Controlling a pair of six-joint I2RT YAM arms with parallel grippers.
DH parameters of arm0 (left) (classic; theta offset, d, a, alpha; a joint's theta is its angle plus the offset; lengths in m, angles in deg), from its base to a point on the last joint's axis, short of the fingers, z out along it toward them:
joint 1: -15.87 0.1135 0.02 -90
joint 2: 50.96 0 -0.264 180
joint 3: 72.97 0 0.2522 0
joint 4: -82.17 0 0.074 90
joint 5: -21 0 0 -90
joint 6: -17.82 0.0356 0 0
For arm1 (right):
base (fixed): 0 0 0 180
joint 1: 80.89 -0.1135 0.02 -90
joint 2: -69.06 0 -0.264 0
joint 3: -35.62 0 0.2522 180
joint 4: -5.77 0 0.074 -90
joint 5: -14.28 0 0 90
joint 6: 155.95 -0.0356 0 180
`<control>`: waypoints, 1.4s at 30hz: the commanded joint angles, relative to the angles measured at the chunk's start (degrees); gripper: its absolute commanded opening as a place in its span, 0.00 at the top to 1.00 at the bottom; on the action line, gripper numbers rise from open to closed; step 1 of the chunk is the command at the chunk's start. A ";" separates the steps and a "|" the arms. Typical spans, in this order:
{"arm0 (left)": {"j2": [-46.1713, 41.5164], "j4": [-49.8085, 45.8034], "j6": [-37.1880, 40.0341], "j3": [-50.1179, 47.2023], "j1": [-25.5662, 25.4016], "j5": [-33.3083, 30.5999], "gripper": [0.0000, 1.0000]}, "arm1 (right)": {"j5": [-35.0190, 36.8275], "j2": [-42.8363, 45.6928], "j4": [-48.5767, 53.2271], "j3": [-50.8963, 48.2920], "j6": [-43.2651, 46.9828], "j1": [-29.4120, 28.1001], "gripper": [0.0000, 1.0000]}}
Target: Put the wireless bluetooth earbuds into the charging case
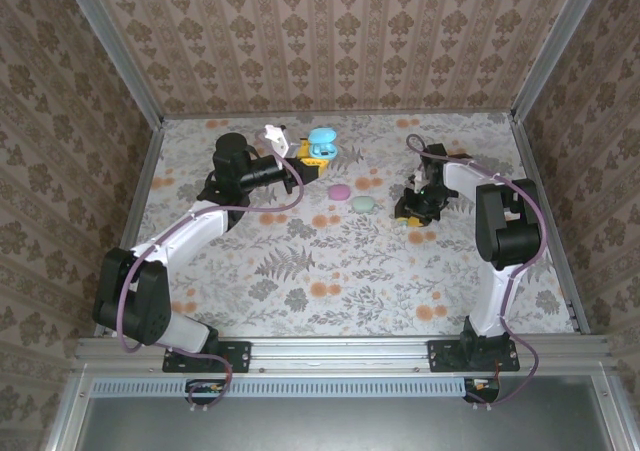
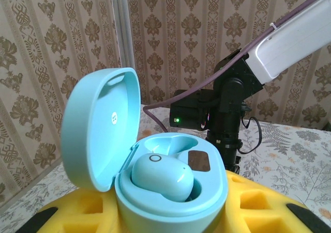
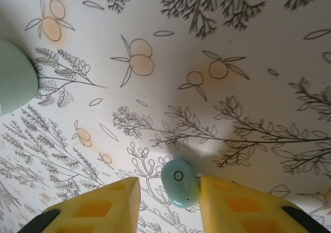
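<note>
Floral tablecloth [image 3: 243, 57]: earbud [image 3: 180, 184] between right jaws

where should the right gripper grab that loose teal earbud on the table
Grip the earbud across its narrow width, coming straight down from above. It lies flat on the table, ringed face up, its long axis roughly in line with the right gripper and its yellow fingers, so they would close on its two long sides.
</note>
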 commanded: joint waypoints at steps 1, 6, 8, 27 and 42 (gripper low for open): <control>0.36 0.30 0.86 1.69 0.33 0.41 0.74 | -2.43 1.18 0.84 1.32 -0.44 -0.86 0.63; 0.19 0.20 0.81 1.60 0.27 0.52 0.74 | -1.78 0.93 2.26 1.82 0.15 -2.01 0.63; 0.12 0.18 0.90 1.58 0.27 0.44 0.74 | -1.68 1.23 2.30 1.94 0.05 -2.27 0.63; -0.60 0.00 0.90 1.22 0.33 0.25 0.74 | 10.91 -3.64 13.85 11.83 11.60 -7.75 0.63; -1.05 0.06 0.72 0.95 0.24 -0.04 0.74 | 16.76 -8.79 19.44 16.44 21.75 -11.31 0.63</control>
